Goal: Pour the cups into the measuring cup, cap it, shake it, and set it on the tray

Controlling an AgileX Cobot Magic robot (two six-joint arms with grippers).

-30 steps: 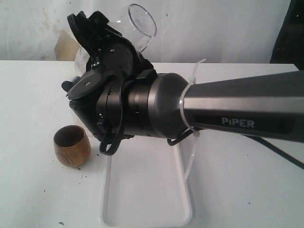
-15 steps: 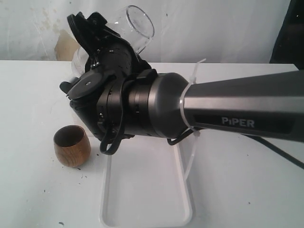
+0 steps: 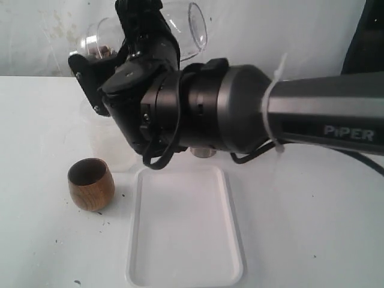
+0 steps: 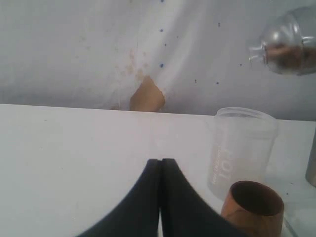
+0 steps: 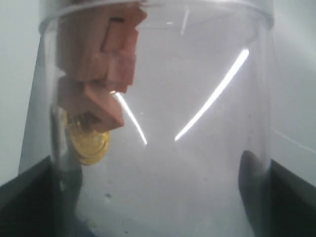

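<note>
Pinches measuring cup (image 3: 195, 30) in right claw (image 3: 143, 33), swung higher and tipped flatter than second ago, above far left of table (image 3: 312, 228), with blocks (image 5: 106, 59) and coins (image 5: 89, 143) bunched at one end. Likely mid-shake; cap unclear. Leaves tray (image 3: 135, 240) uncovered for set-down. Holds left claw (image 4: 160, 165) pressed together, empty.

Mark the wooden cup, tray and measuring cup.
wooden cup (image 3: 91, 189): exterior view, on its outer side wall.
tray (image 3: 183, 234): exterior view, on its bare floor.
measuring cup (image 5: 197, 168): right wrist view, on its clear side wall.
</note>
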